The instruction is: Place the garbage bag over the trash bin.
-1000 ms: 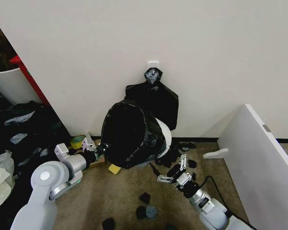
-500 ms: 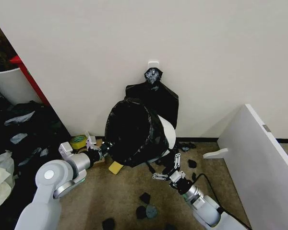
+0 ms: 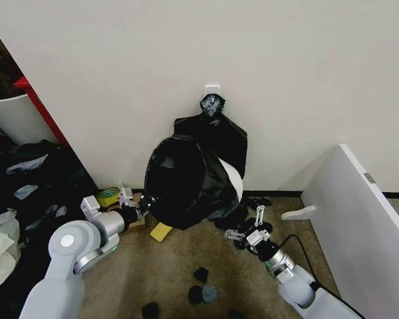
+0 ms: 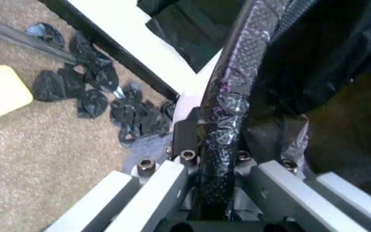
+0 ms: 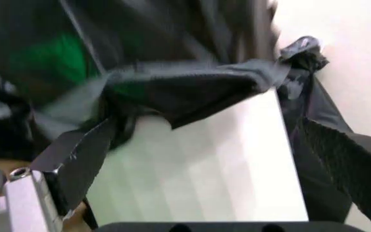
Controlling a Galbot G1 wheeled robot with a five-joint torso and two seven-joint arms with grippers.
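Leftmost on the carpeted floor, the left end effector (image 3: 145,206) is clamped on the lower edge of the garbage bag (image 3: 183,183); the left wrist view shows a bunched ridge of black plastic (image 4: 227,111) pinched between its fingers. Beside it a yellow sponge (image 3: 159,232) lies flat. The glossy bag covers the mouth and most of the trash bin (image 3: 234,183), which is held up tilted by the left end effector, white lower body showing on its right side. Further right, the right end effector (image 3: 247,229) sits low near the bin's base with its fingers spread, gripping nothing. Small black scraps (image 3: 201,274) dot the floor.
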